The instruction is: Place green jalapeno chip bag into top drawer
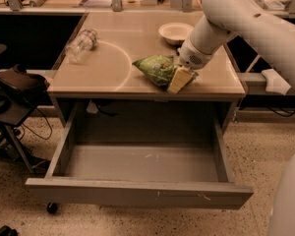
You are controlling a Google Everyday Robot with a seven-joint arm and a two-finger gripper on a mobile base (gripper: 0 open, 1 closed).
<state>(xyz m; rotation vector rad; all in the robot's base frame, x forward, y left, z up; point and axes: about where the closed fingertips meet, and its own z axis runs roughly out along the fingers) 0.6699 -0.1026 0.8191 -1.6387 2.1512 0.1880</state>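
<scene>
Light, crinkly green jalapeno chip bag (156, 69) (likely slippery): pinch its right edge, mid-frame, where the end effector (179, 78) sits; whether it grips, I cannot tell.

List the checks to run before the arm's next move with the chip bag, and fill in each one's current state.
1. Top drawer pulled open below the table: ok.
2. Nothing visible on the drawer floor where the bag would land: ok.
3. Green jalapeno chip bag lying on the tabletop near its front edge, above the drawer: ok.
4. Gripper down at the bag's right end: ok.
5. Firm hold on the bag: cannot tell.
6. Clear bottle and bowl apart from the bag: ok.
</scene>
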